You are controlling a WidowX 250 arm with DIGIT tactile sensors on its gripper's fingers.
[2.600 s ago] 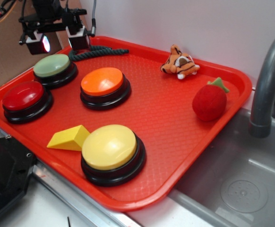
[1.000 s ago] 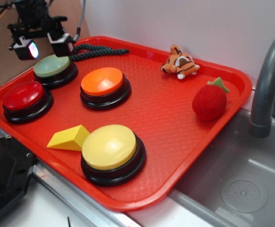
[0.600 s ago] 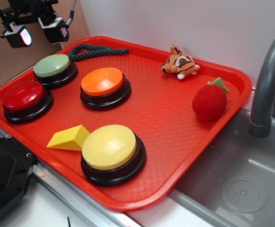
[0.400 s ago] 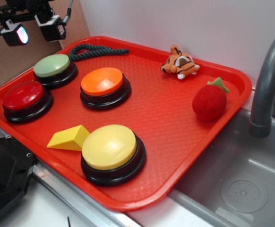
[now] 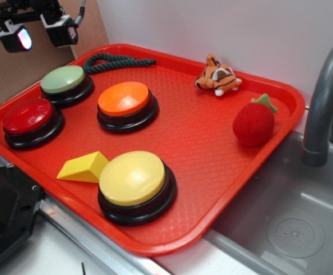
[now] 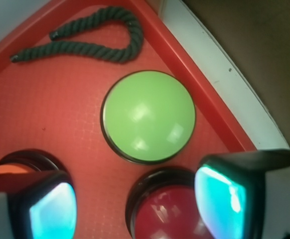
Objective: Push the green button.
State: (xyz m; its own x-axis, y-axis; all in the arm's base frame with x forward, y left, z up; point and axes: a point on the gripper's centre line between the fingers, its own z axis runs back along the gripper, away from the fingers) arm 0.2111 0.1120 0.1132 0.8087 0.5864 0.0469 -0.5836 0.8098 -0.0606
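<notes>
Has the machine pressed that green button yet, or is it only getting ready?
The pictures cannot confirm a press. The claw has risen since a second ago, when it hovered lower over the green button. Now it hangs open and empty above it, touching nothing, and the wrist view looks straight down on the dome. If the press came before that, only pulling away remains; otherwise it must come down again.

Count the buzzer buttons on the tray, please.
4. The green button sits at the tray's far left, the red button just in front of it, the orange button mid-tray, the yellow button nearest. None appears hidden.
</notes>
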